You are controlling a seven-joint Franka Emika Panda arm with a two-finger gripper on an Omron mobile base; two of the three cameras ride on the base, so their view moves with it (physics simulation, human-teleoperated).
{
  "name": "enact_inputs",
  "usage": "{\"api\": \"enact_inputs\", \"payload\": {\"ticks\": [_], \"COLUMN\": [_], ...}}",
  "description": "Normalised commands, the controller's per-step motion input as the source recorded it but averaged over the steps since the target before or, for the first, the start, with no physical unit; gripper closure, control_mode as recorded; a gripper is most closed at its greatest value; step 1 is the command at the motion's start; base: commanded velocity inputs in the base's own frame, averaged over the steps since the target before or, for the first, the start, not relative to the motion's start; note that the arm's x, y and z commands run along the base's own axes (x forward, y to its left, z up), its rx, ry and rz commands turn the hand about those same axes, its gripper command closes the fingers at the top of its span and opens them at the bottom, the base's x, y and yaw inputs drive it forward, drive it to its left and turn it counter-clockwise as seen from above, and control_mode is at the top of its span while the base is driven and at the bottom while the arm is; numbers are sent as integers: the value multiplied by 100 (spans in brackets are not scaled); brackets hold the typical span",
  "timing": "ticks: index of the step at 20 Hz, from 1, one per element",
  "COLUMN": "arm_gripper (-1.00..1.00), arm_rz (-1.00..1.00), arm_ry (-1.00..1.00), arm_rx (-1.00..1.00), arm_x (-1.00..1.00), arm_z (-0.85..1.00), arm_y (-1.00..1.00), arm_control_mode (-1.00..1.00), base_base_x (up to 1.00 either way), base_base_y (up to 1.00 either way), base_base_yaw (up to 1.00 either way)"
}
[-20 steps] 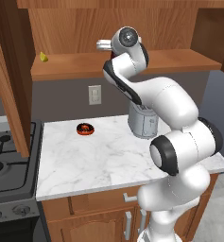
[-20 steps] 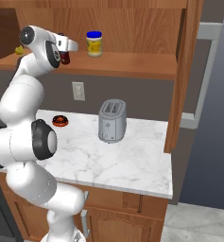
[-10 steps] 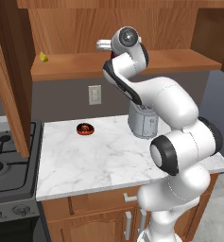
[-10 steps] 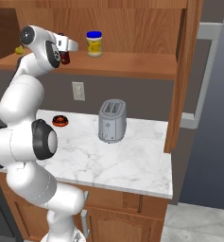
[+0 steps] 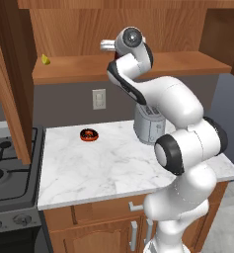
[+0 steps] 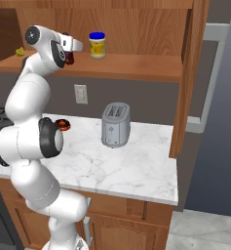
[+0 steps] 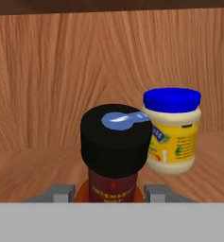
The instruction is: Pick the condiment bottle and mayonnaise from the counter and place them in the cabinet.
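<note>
Tool (image 7: 108, 194) clenched on condiment bottle (image 7: 114, 163), gripping the body below its dark cap, raised at the cabinet (image 6: 136, 66) shelf level. Bottle: slim, rigid, probably light, smooth-sided and likely slippery; narrow base, prone to tip, so a mid-body hold suits. Mayonnaise (image 6: 97, 45): squat, rigid jar, upright on the shelf just beside. Bench (image 5: 113, 163) below carries a toaster (image 6: 115, 125).

A grey toaster (image 6: 115, 125) stands upright near the back wall. A small red and black ring-shaped thing (image 5: 90, 135) lies flat, well apart to the toaster's left. A white wall outlet (image 5: 98, 99) sits above them. A stove (image 5: 5, 173) adjoins on the left. A small yellow item (image 5: 46, 60) rests on the shelf.
</note>
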Motion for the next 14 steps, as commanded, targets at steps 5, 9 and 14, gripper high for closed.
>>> {"api": "enact_inputs", "payload": {"ticks": [5, 9, 14], "arm_gripper": [100, -100, -100], "arm_rz": [0, 0, 0], "arm_ry": [0, 0, 0], "arm_rx": [0, 0, 0], "arm_x": [7, 0, 0], "arm_z": [0, 0, 0], "arm_y": [1, 0, 0], "arm_control_mode": [-100, -100, -100], "base_base_x": [0, 0, 0], "base_base_y": [0, 0, 0], "base_base_yaw": [0, 0, 0]}}
